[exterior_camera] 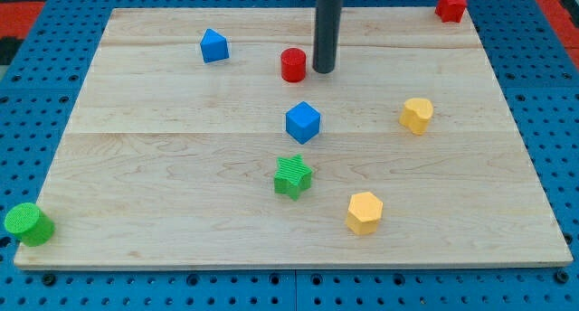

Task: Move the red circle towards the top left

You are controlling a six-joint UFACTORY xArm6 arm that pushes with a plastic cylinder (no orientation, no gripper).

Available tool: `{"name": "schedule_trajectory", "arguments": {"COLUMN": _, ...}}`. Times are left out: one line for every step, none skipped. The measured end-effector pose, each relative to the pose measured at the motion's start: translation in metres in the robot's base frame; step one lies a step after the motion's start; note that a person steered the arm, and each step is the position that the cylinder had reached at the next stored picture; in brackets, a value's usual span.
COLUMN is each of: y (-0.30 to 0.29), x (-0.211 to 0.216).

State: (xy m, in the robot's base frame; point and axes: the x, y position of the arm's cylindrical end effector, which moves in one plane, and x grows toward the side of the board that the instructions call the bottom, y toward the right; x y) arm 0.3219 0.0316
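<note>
On board, places given from the red circle:

- Red circle: upper middle of board, upright.
- My tip: just to the circle's right, close beside it; contact cannot be told. Bare rod, holding nothing.
- Blue block: to the left, slightly higher, apart.
- Blue cube: directly below, near.
- Green star: farther below, under the cube.
- Yellow block: lower right, well apart.
- Yellow hexagon: far lower right.
- Red block: far upper right, at board corner.
- Green cylinder: far lower left, at board corner.
</note>
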Motion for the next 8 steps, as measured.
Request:
{"name": "schedule_trajectory", "arguments": {"y": -0.042, "x": 0.0}}
{"name": "schedule_trajectory", "arguments": {"y": -0.082, "x": 0.0}}
{"name": "schedule_trajectory", "arguments": {"y": -0.114, "x": 0.0}}
{"name": "schedule_trajectory", "arguments": {"y": -0.14, "x": 0.0}}
{"name": "schedule_trajectory", "arguments": {"y": -0.162, "x": 0.0}}
{"name": "schedule_trajectory", "arguments": {"y": -0.185, "x": -0.001}}
{"name": "schedule_trajectory", "arguments": {"y": -0.205, "x": -0.007}}
{"name": "schedule_trajectory", "arguments": {"y": -0.218, "x": -0.019}}
